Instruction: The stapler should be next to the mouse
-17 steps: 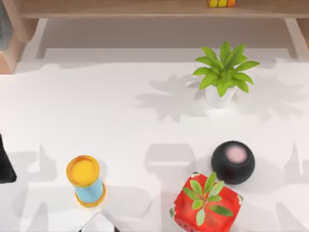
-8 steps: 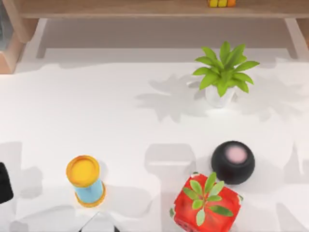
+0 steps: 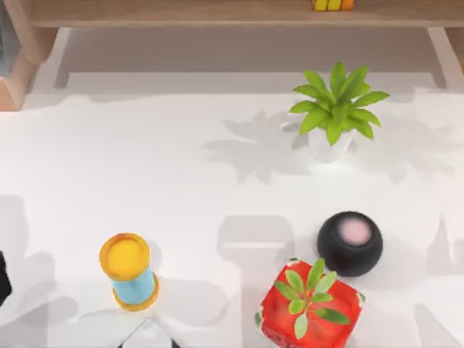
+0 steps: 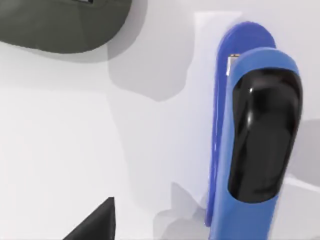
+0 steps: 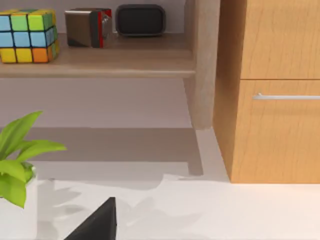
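Observation:
In the left wrist view a blue stapler (image 4: 260, 135) with a glossy black top lies lengthwise on the white table. A dark grey rounded body, apparently the mouse (image 4: 65, 22), sits a short gap away from the stapler, cut off by the picture's edge. A black corner of my left gripper (image 4: 95, 222) shows low in that view, above the table and clear of both things. In the top view a dark sliver of my left arm (image 3: 2, 279) shows at the table's left edge. A black piece of my right gripper (image 5: 97, 220) hangs over the table, facing the shelf.
On the table stand a potted plant in a white pot (image 3: 330, 116), a black round speaker (image 3: 350, 243), a red-potted plant (image 3: 310, 304) and a yellow-topped blue cylinder (image 3: 129, 270). A wooden shelf (image 3: 217, 13) runs along the back; a cabinet (image 5: 275, 90) stands beside it.
In the top view my left arm's dark part has slid toward the front and nearly off the left edge, and its shadow shifted with it. The things on the table have not moved.

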